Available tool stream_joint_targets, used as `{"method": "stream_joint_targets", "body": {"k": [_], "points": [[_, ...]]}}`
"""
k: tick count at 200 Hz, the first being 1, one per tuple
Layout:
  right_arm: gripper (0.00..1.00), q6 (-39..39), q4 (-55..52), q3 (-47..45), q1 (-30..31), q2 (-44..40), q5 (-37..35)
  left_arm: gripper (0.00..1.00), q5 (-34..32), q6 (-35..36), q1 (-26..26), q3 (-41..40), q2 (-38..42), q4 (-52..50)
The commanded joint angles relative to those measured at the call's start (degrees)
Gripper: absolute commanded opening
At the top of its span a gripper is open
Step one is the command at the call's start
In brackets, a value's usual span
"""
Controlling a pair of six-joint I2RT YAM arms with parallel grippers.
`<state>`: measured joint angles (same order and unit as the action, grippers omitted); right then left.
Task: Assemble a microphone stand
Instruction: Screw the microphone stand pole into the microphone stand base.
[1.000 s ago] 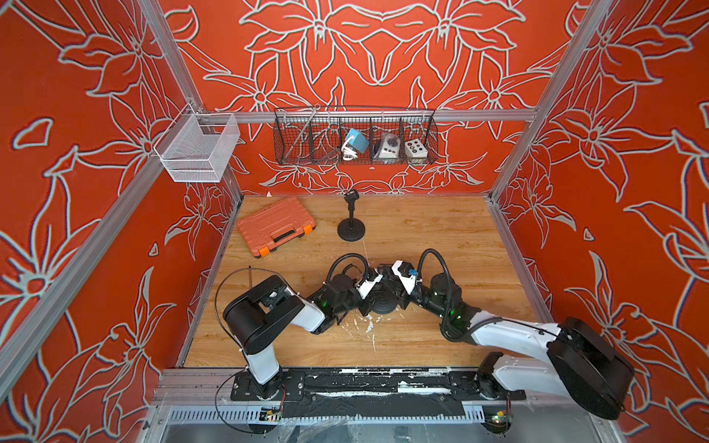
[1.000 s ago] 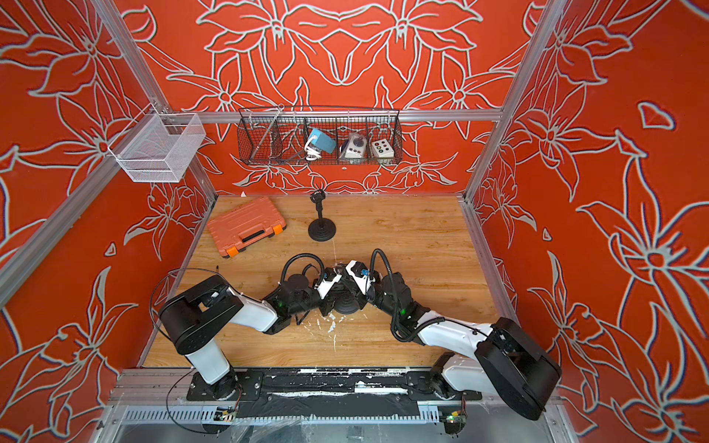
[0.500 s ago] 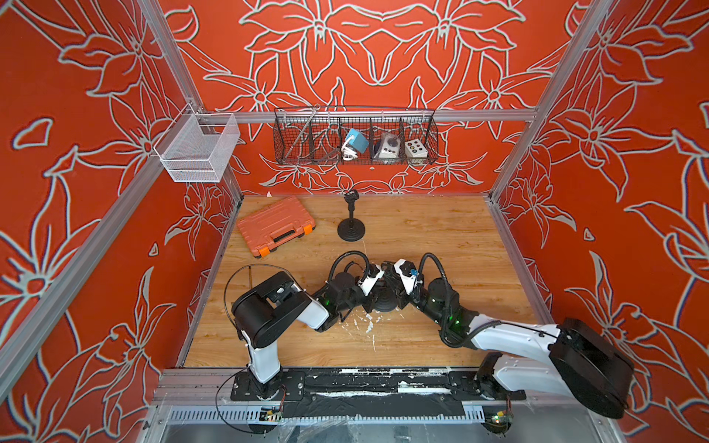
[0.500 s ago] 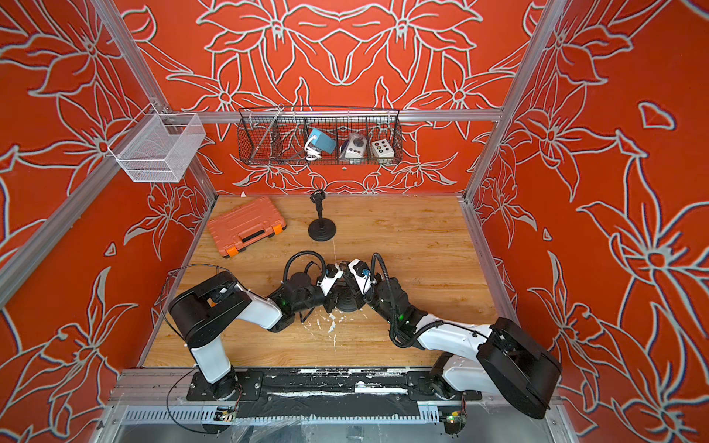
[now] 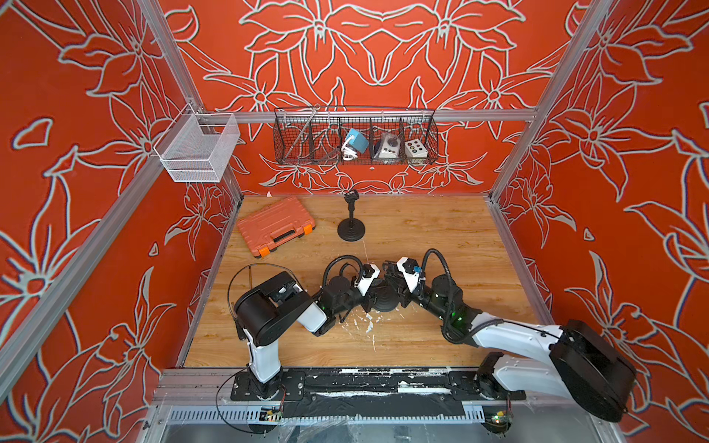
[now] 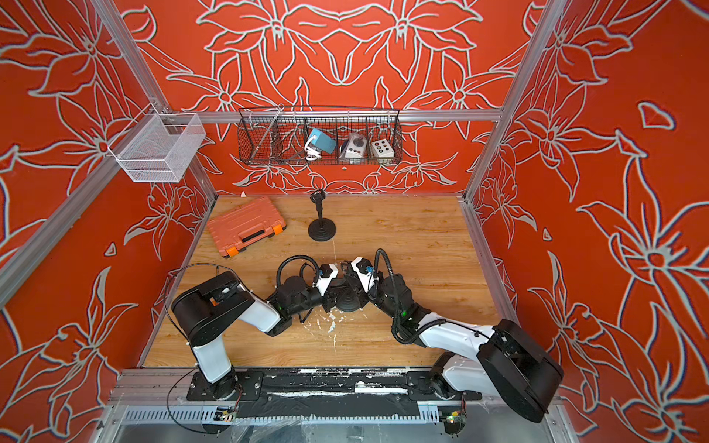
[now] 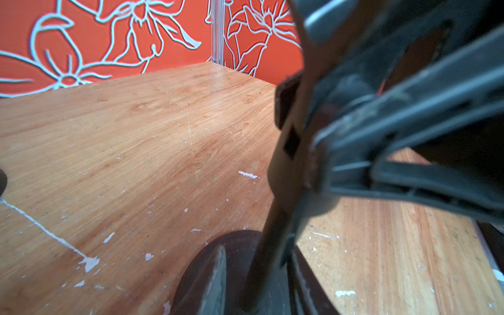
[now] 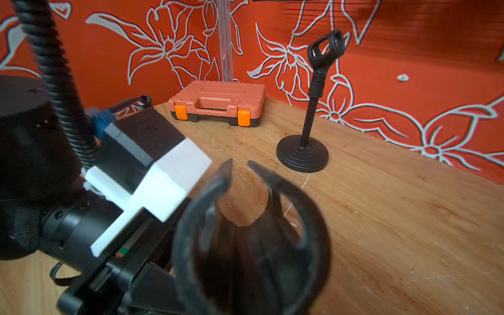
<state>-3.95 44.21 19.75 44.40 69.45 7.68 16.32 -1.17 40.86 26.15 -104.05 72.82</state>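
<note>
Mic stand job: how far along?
Done: one black microphone stand stands complete near the orange plastic case. In hand: a second black round base, with the right gripper jaws shut on its black pole with U-shaped clip, held upright; the left gripper is at the pole, grip unclear. Remaining: seating of the pole is hidden; then release.

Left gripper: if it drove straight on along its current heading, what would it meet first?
Likely the right gripper and the black pole it holds, right at the left gripper tips. Depth unclear.
</note>
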Motion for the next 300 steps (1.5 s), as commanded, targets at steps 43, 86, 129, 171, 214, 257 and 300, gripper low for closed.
{"method": "stream_joint_targets", "body": {"k": [43,86,129,171,214,257,300], "points": [[0.0,-1.42,-3.55,-1.21,-1.49,2.04,8.84,0.36,2.07,-0.58,-0.52,3.64,-2.17,3.99],[0.0,-0.88,-4.17,-0.35,-1.54,3.06,11.21,0.27,1.1,-0.68,-0.56,4.19,-3.42,4.83],[0.0,1.46,-5.82,-0.12,-1.99,2.2,12.93,0.15,-0.29,1.87,-0.54,1.99,-3.14,4.08],[0.11,4.59,-9.72,0.99,-5.02,0.78,18.78,0.12,-0.4,6.25,-0.48,-0.76,-2.68,2.24],[0.4,9.66,-16.57,3.51,-10.51,-2.9,26.89,0.06,-0.63,10.7,-0.34,-3.09,-2.2,-0.05],[0.58,16.77,-21.61,6.87,-15.02,-4.3,38.52,0.06,-2.11,13.08,-0.17,-6.02,-1.75,0.72],[0.57,18.99,-25.55,13.14,-15.27,1.49,43.98,0.05,-2.08,12.8,-0.08,-6.21,-2.49,2.13]]}}
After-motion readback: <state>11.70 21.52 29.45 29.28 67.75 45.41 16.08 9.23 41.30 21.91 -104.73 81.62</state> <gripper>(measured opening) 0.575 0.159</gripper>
